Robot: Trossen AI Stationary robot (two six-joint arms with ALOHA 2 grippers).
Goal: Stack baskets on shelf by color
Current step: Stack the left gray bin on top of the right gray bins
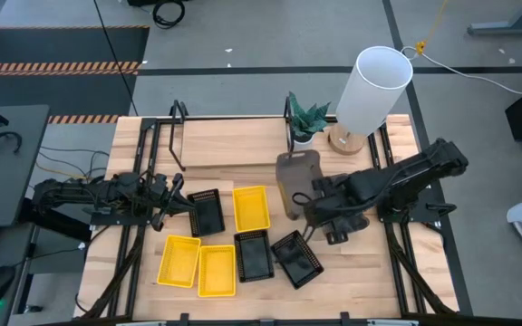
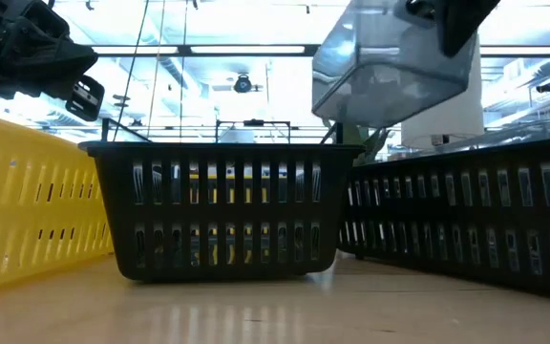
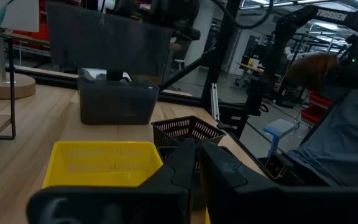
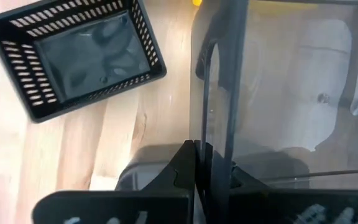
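My right gripper (image 1: 308, 201) is clamped on the wall of a dark grey basket (image 1: 298, 184), and in the right wrist view the fingers (image 4: 194, 163) pinch that translucent wall (image 4: 278, 87) tight. In the low view the grey basket (image 2: 390, 62) hangs tilted in the air, well above the table (image 1: 370, 281). From above, it hovers just in front of the shelf (image 1: 234, 145), near the small potted plant (image 1: 307, 119) and the white lamp (image 1: 372, 89). Over on the other side, my left gripper (image 1: 186, 203) is closed and empty, well above the near rim of a black mesh basket (image 1: 207, 212), which sits on the table just beside a yellow basket (image 1: 251, 207). The left wrist view shows those fingers (image 3: 185, 168) together over the black basket's edge, with the yellow one (image 3: 101, 163) alongside. Farther out toward the front edge lie two more yellow baskets (image 1: 198, 264) side by side, then a black one (image 1: 254, 255) and another black one (image 1: 296, 258) turned at an angle. The shelf board itself lies bare of baskets along the back.
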